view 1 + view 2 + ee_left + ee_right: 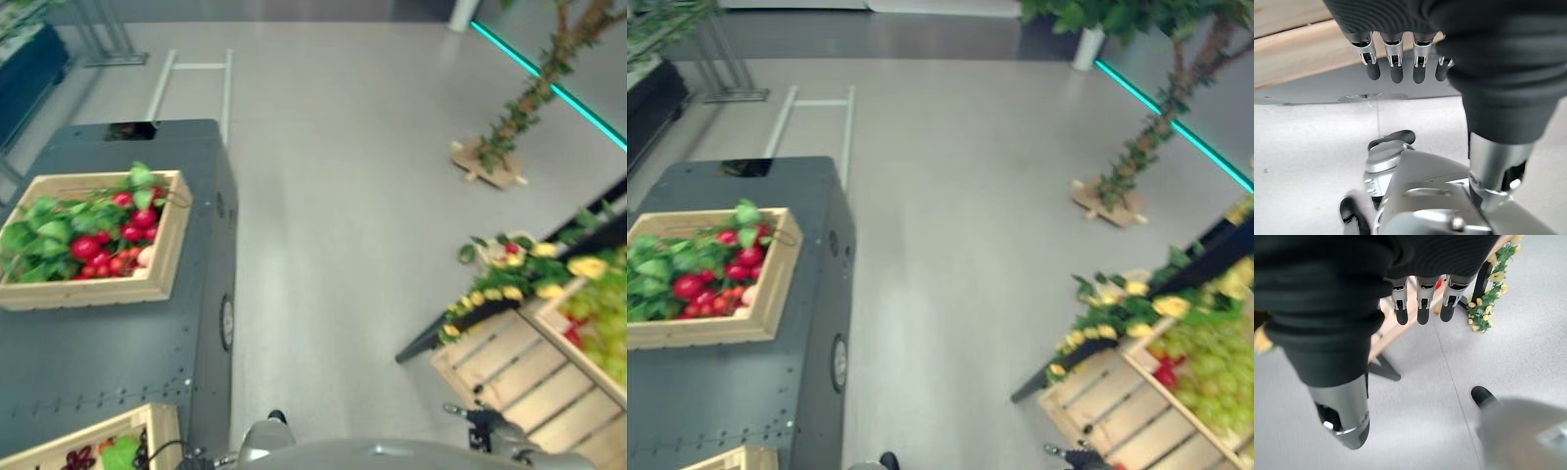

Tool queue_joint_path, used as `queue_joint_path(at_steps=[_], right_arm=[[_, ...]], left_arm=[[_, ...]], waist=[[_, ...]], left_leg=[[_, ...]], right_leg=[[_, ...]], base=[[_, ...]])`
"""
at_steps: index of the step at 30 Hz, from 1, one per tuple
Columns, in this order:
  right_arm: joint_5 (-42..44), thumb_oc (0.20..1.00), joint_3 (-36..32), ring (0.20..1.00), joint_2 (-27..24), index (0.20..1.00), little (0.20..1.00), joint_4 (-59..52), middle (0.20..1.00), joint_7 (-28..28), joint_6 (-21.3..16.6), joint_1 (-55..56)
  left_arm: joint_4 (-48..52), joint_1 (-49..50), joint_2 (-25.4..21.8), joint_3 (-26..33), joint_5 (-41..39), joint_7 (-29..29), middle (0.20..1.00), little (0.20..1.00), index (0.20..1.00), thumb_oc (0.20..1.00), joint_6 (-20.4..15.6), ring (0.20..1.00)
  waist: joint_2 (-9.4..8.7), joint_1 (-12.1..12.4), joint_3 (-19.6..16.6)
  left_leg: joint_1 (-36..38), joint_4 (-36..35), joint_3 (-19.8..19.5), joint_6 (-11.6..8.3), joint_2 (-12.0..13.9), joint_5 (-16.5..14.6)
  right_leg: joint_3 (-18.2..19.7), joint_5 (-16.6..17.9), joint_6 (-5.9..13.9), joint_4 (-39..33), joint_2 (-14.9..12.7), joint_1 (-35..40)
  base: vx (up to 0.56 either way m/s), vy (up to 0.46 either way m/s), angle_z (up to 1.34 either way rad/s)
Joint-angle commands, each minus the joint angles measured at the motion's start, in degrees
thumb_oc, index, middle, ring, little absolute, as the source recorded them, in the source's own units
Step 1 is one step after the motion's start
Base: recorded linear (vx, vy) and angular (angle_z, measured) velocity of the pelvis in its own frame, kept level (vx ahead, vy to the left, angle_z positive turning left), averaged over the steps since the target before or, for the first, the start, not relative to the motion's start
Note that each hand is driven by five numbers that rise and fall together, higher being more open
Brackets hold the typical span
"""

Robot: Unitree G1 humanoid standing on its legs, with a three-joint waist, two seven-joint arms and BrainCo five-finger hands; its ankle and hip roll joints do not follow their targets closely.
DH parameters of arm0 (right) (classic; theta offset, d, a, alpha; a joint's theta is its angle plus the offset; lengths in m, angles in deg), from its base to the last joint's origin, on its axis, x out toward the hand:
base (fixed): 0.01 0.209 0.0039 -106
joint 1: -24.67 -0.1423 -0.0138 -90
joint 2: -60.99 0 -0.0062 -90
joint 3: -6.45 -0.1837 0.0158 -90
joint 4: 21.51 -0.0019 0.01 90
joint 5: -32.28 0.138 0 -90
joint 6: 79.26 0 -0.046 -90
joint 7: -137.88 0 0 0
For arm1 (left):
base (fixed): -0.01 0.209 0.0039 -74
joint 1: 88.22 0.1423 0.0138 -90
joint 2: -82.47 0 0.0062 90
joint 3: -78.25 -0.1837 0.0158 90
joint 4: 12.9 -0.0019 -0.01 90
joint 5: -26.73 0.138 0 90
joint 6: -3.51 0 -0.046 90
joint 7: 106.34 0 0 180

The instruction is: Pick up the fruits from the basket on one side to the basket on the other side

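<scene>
Red fruits [113, 245] and green leaves fill a wooden basket [165, 257].

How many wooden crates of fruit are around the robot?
3: one of red fruit and leaves on the grey cabinet at left, one at the cabinet's near edge, one of green fruit at right. Others may lie beyond the views.

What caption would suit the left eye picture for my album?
A wooden crate of red fruit and leaves sits on a grey cabinet, across the floor from a crate of green grapes.
</scene>
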Motion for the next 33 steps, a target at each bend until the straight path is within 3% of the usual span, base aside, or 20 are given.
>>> queue_joint_path(at_steps=[1, 2, 4, 5, 7, 8, 9, 12, 14, 15, 16, 17, 19, 20, 22, 23, 26, 28, 29, 33], right_arm=[[1.31, 1.000, 1.04, 1.000, -0.71, 1.000, 1.000, 0.10, 1.000, -0.37, -1.82, -1.21], [1.31, 1.000, 1.04, 1.000, -0.70, 1.000, 1.000, 0.09, 1.000, -0.38, -1.81, -1.19], [1.42, 1.000, 2.85, 1.000, -0.59, 1.000, 1.000, -3.16, 1.000, 0.46, -3.01, 0.52], [1.55, 1.000, 3.58, 1.000, -0.55, 1.000, 1.000, -4.00, 1.000, 0.71, -3.43, 0.48], [2.27, 1.000, 5.14, 1.000, -1.06, 1.000, 1.000, -4.98, 1.000, 0.76, -3.87, 0.50], [2.78, 1.000, 5.11, 1.000, -1.70, 1.000, 1.000, -5.16, 1.000, 0.91, -3.74, 0.36], [2.57, 1.000, 5.29, 1.000, -1.86, 1.000, 1.000, -5.55, 1.000, 0.57, -3.72, 0.10], [2.08, 1.000, 5.88, 1.000, -1.81, 1.000, 1.000, -6.37, 1.000, 0.74, -3.66, -0.17], [1.35, 1.000, 7.57, 1.000, -1.63, 1.000, 1.000, -7.56, 1.000, 0.76, -3.72, -1.44], [0.20, 1.000, 9.65, 1.000, -1.53, 1.000, 1.000, -8.18, 1.000, 0.94, -3.68, -2.99], [0.20, 1.000, 9.65, 1.000, -1.52, 1.000, 1.000, -8.18, 1.000, 0.94, -3.68, -2.99], [0.12, 1.000, 11.28, 1.000, -1.77, 1.000, 1.000, -9.24, 1.000, 1.25, -3.96, -3.88], [0.49, 1.000, 12.12, 1.000, -2.45, 1.000, 1.000, -9.58, 1.000, 0.52, -4.20, -5.59], [0.50, 1.000, 12.11, 1.000, -2.45, 1.000, 1.000, -9.56, 1.000, 0.52, -4.21, -5.63], [0.39, 1.000, 12.19, 1.000, -3.46, 1.000, 1.000, -9.80, 1.000, 0.04, -4.34, -6.41], [-0.17, 1.000, 12.40, 1.000, -4.66, 1.000, 1.000, -9.61, 1.000, -0.39, -4.19, -7.69], [-0.35, 1.000, 12.15, 1.000, -4.66, 1.000, 1.000, -9.50, 1.000, -0.01, -3.80, -7.85], [-0.64, 1.000, 12.17, 1.000, -4.63, 1.000, 1.000, -9.68, 1.000, 0.09, -3.60, -7.80], [-0.92, 1.000, 11.77, 1.000, -4.66, 1.000, 1.000, -9.65, 1.000, 0.19, -3.32, -7.43], [-0.18, 1.000, 9.46, 1.000, -4.42, 1.000, 1.000, -9.65, 1.000, 0.51, -3.20, -5.24]], left_arm=[[-0.74, -1.10, -1.05, -0.67, 0.18, -2.73, 1.000, 1.000, 1.000, 1.000, -1.25, 1.000], [-0.74, -1.09, -1.05, -0.67, 0.18, -2.73, 1.000, 1.000, 1.000, 1.000, -1.25, 1.000], [-0.49, -2.42, -1.72, -0.74, -0.42, -3.43, 1.000, 1.000, 1.000, 1.000, -2.03, 1.000], [-0.50, -2.78, -1.75, -1.59, -0.40, -3.56, 1.000, 1.000, 1.000, 1.000, -2.23, 1.000], [-1.00, -3.58, -2.08, -1.91, -1.48, -4.00, 1.000, 1.000, 1.000, 1.000, -2.80, 1.000], [-1.31, -4.77, -2.29, -2.54, -1.41, -4.06, 1.000, 1.000, 1.000, 1.000, -2.75, 1.000], [-1.64, -6.03, -2.46, -2.83, -1.41, -4.13, 1.000, 1.000, 1.000, 1.000, -2.96, 1.000], [-1.72, -6.13, -2.57, -2.45, -1.61, -4.10, 1.000, 1.000, 1.000, 1.000, -3.03, 1.000], [-2.04, -6.15, -2.91, -1.80, -2.61, -4.44, 1.000, 1.000, 1.000, 1.000, -3.10, 1.000], [-2.68, -5.83, -3.06, -1.12, -2.92, -4.84, 1.000, 1.000, 1.000, 1.000, -2.82, 1.000], [-2.68, -5.82, -3.06, -1.12, -2.92, -4.84, 1.000, 1.000, 1.000, 1.000, -2.82, 1.000], [-3.59, -5.25, -2.96, -0.28, -3.80, -4.88, 1.000, 1.000, 1.000, 1.000, -2.62, 1.000], [-4.04, -5.97, -2.97, 0.21, -4.68, -5.52, 1.000, 1.000, 1.000, 1.000, -2.65, 1.000], [-4.06, -6.01, -2.97, 0.22, -4.68, -5.53, 1.000, 1.000, 1.000, 1.000, -2.66, 1.000], [-4.18, -6.63, -2.21, 0.53, -4.74, -5.81, 1.000, 1.000, 1.000, 1.000, -2.51, 1.000], [-4.08, -7.19, -1.58, 1.05, -4.55, -5.84, 1.000, 1.000, 1.000, 1.000, -2.42, 1.000], [-3.79, -6.39, -1.19, 1.33, -3.80, -5.46, 1.000, 1.000, 1.000, 1.000, -2.44, 1.000], [-4.06, -6.07, -1.10, 1.50, -3.34, -5.28, 1.000, 1.000, 1.000, 1.000, -2.42, 1.000], [-4.68, -5.84, -0.90, 1.79, -2.31, -5.04, 1.000, 1.000, 1.000, 1.000, -2.24, 1.000], [-5.52, -5.45, -0.53, 2.26, -1.20, -4.72, 1.000, 1.000, 1.000, 1.000, -2.01, 1.000]], waist=[[2.68, -0.44, -0.57], [2.68, -0.45, -0.61], [2.35, 0.10, -0.17], [1.99, -0.51, -0.37], [1.33, -1.70, 0.16], [1.25, -1.94, 0.35], [1.06, -1.48, 0.48], [0.42, -1.03, 0.20], [-0.23, 0.21, 0.07], [-0.51, 1.47, -0.07], [-0.52, 1.42, -0.11], [-0.57, 2.26, 0.14], [-0.21, 2.64, 0.63], [-0.27, 2.46, 0.53], [-0.29, 1.67, 0.48], [-0.84, 1.67, 0.05], [-1.18, 2.26, -1.53], [-0.95, 1.76, -2.37], [-0.61, 1.02, -3.60], [0.42, -0.73, -5.10]], left_leg=[[-1.38, -1.58, -9.02, 0.12, -5.86, -0.59], [-1.41, -1.59, -9.04, 0.12, -5.86, -0.58], [-2.10, -1.87, -15.67, -1.97, -5.60, -0.14], [-3.39, -1.74, -17.50, -2.21, -5.89, 1.18], [-3.78, -1.31, -23.17, -3.28, -7.47, 1.56], [-4.28, -0.80, -27.02, -3.42, -8.07, 1.39], [-4.62, -0.04, -30.59, -4.17, -8.41, 0.87], [-5.01, 0.39, -32.16, -4.68, -8.54, 0.70], [-4.96, 0.32, -33.39, -5.98, -7.16, 0.72], [-5.45, -0.18, -33.11, -7.68, -4.60, 1.73], [-5.50, -0.19, -33.15, -7.68, -4.62, 1.76], [-6.53, -1.61, -31.39, -9.72, -0.53, 4.19], [-8.89, -3.98, -28.41, -11.55, 3.21, 8.48], [-9.09, -4.07, -28.57, -11.50, 3.08, 8.69], [-10.98, -3.51, -19.97, -11.06, 5.24, 10.07], [-10.23, 0.30, -11.55, -11.33, 6.61, 7.08], [-6.79, 3.66, -8.72, -10.94, 5.00, 3.52], [-5.25, 3.58, -7.78, -11.14, 5.01, 3.44], [-2.55, 3.65, -5.85, -11.63, 5.45, 3.44], [0.54, 0.13, -5.17, -11.29, 5.13, 2.24]], right_leg=[[9.30, 1.91, 5.23, 0.63, 6.61, -11.97], [9.29, 1.92, 5.23, 0.62, 6.61, -11.99], [12.52, -0.37, 3.63, -10.06, 7.10, -11.57], [17.23, 0.69, 2.68, -14.87, 8.01, -12.85], [31.86, 1.19, 3.32, -20.61, 11.91, -13.90], [36.07, 1.31, 3.49, -21.38, 12.47, -13.80], [35.03, 2.87, 3.24, -23.18, 11.30, -12.75], [33.47, 2.90, 3.21, -24.84, 11.04, -11.25], [31.07, 3.08, 2.48, -25.37, 11.91, -10.15], [27.97, 2.99, 2.24, -26.96, 13.26, -8.35], [27.93, 3.00, 2.25, -26.96, 13.24, -8.37], [26.13, 1.95, 1.34, -29.38, 16.09, -6.67], [23.79, 1.44, 0.79, -32.20, 18.26, -5.98], [23.62, 1.52, 0.83, -32.24, 18.14, -6.10], [20.87, 1.51, 0.80, -34.70, 18.48, -5.46], [17.35, 0.99, 0.96, -34.88, 17.90, -5.46], [13.00, 2.43, 0.56, -34.88, 16.56, -6.16], [11.60, 2.61, 0.44, -34.88, 16.34, -6.50], [9.10, 3.05, 0.13, -34.82, 15.72, -7.03], [4.25, 3.91, -0.23, -33.84, 14.03, -6.22]], base=[[0.05, 0.046, 0.55], [0.08, -0.092, 0.69], [0.01, -0.281, 0.86], [0.01, -0.248, 1.50], [0.11, -0.238, 2.02], [0.22, -0.398, 2.25], [0.18, -0.314, 1.98], [0.12, -0.234, 2.03], [0.13, -0.415, 1.03], [0.11, -0.436, 0.59], [0.06, -0.609, 0.82], [-0.03, -0.445, 0.60], [-0.09, -0.406, 1.09], [-0.10, -0.185, 1.41], [-0.10, -0.248, 0.96], [-0.12, -0.368, 0.85], [-0.09, -0.180, 1.07], [-0.05, -0.060, 0.95], [-0.05, -0.044, 0.87], [-0.10, 0.011, 1.24]])
